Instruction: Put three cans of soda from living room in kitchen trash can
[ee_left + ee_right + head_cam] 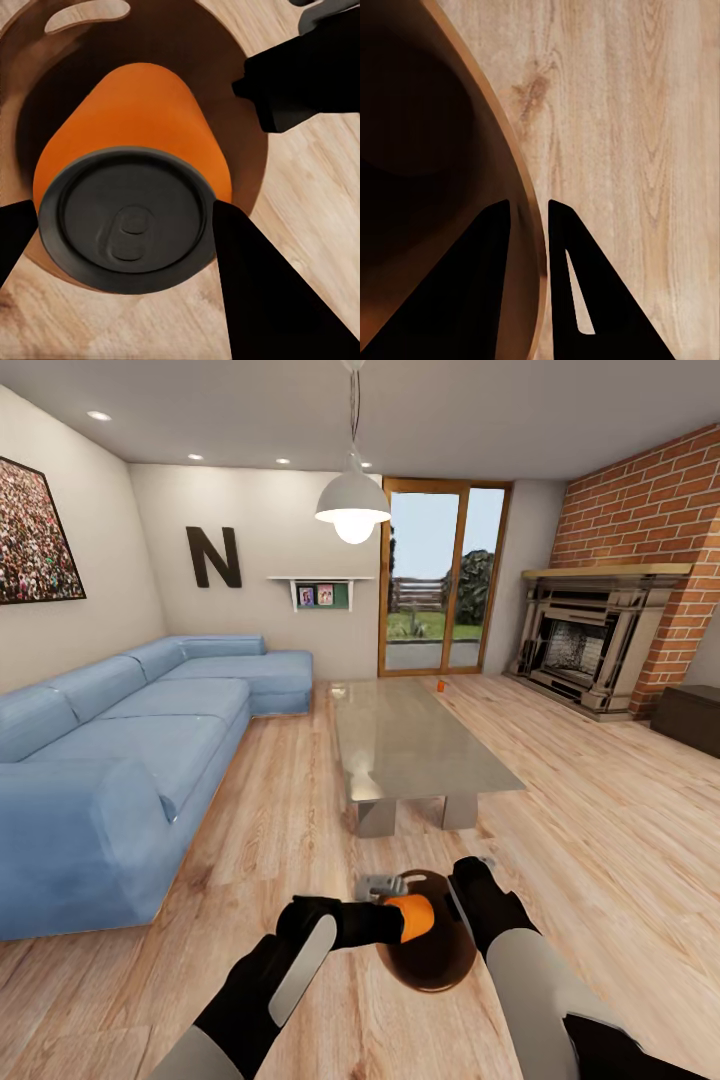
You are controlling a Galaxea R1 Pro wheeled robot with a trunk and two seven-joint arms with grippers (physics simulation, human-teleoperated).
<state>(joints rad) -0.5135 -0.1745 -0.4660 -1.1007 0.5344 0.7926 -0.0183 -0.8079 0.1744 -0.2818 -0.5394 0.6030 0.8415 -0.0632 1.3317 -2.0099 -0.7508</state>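
**Hovering a soda can over the bin in the living room**

Clamping an orange can of soda (131, 142), the left gripper (400, 918) has its two dark fingers (266, 292) pressed against the can's sides near the lidded end, and the can lies roughly sideways right over the open mouth of the tash can (428, 958). That looks like a drop position: let go and the can should fall inside. The right gripper (528, 217) pinches the bin's rim, one finger inside the tan wall and one outside, jaws nearly closed on that thin edge, seemingly to carry the bin along and steady it under the can. Both black grippers meet low over the wood floor (590, 830). Further out, a second can of soda (440, 685) stands at the far end of the glass coffee table (410, 750), well apart from the robot. The light-blue sofa (130, 750) lines the left side, the brick fireplace (590, 645) the right.
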